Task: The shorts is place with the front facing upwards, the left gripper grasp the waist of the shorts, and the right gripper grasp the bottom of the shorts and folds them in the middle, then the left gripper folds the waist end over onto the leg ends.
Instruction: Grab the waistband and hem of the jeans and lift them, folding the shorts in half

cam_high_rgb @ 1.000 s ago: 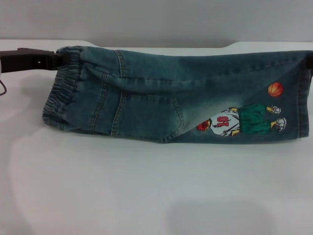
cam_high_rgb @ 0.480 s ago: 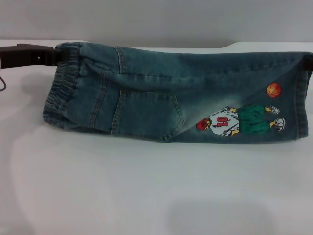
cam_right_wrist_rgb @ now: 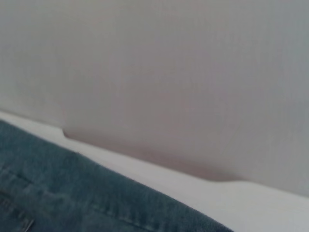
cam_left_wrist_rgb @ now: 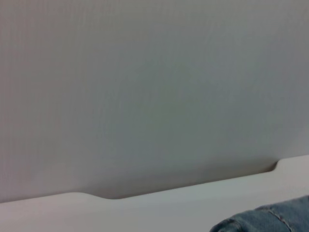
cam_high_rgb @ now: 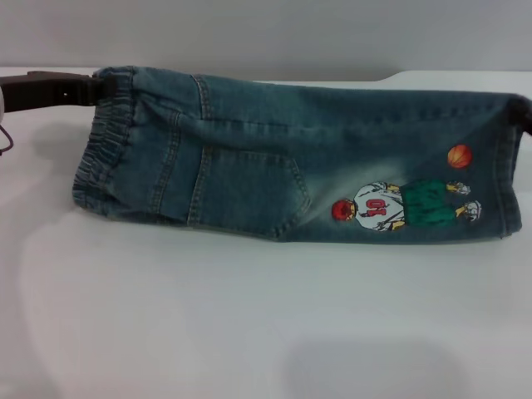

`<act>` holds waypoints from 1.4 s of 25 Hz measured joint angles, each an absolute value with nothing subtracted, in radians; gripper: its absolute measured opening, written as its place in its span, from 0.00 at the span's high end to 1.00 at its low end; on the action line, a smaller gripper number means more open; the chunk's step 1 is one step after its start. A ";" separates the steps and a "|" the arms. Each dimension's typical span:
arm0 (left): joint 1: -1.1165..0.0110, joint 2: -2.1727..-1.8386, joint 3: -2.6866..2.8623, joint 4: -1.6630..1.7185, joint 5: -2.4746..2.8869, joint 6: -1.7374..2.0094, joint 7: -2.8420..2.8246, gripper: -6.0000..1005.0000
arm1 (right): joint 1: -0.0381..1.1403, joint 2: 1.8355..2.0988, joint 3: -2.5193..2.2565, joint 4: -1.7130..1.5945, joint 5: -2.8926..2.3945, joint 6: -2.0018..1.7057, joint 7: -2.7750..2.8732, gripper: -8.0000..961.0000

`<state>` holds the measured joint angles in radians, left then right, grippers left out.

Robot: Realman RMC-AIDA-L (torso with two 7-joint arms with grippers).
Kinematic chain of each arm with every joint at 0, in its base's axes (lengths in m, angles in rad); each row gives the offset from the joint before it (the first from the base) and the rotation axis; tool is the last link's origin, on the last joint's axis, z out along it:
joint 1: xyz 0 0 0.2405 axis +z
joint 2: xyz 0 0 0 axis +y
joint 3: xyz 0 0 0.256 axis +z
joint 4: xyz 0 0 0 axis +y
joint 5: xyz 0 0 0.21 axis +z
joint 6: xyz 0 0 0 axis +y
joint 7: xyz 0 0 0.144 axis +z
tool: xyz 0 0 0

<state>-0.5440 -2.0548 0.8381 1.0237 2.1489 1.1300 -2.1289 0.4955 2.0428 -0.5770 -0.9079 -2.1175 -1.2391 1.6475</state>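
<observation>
- The shorts (cam_high_rgb: 274, 158) hang stretched across the head view, lifted along their top edge, with the lower edge sagging to the white tabletop (cam_high_rgb: 249, 324).
- The side with the cartoon basketball-player print (cam_high_rgb: 403, 205) and a back pocket (cam_high_rgb: 249, 195) faces the camera.
- The left hand (cam_high_rgb: 98, 90) reaches in from the left edge of the head view, dark and level, and meets the top corner of the waist (cam_high_rgb: 104, 150), the gathered elastic band.
- That corner is bunched at the left hand's tip and held up there; the fingers themselves are hidden by the cloth, so how far they are closed cannot be told.
- The waist hangs down from that corner, its lower part near or on the tabletop.
- The right hand (cam_high_rgb: 527, 115) shows only as a dark sliver at the right edge of the head view, at the top corner of the bottom of the shorts (cam_high_rgb: 509, 179).
- That corner is held up at the same height as the waist corner; the right hand's fingers are nearly closed on the cloth.
- The hem runs down from the right hand, with double stitching, just beside the print and the orange ball (cam_high_rgb: 459, 156).
- The left wrist view shows a grey wall, the tabletop edge and a small fold of denim (cam_left_wrist_rgb: 270, 220) in a corner.
- The right wrist view shows the denim (cam_right_wrist_rgb: 72, 193) close below, with a stitched seam, in front of the tabletop and wall.
</observation>
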 joint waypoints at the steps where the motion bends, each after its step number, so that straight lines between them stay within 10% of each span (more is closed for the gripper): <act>1: -0.544 -2.055 0.838 1.024 2.149 1.130 -2.129 0.81 | 0.501 2.042 -0.585 -0.908 -2.137 -1.238 1.661 0.94; 5: -0.546 -2.055 0.839 0.999 2.126 1.076 -2.145 0.78 | 0.518 2.050 -0.595 -0.906 -2.179 -1.225 1.667 0.94; 15: -0.543 -2.053 0.842 0.976 2.108 1.067 -2.142 0.64 | 0.521 2.051 -0.600 -0.909 -2.178 -1.211 1.665 0.56; 35: -0.594 -2.038 0.883 0.968 2.348 1.140 -2.207 0.19 | 0.514 2.063 -0.593 -0.909 -2.159 -1.208 1.640 0.56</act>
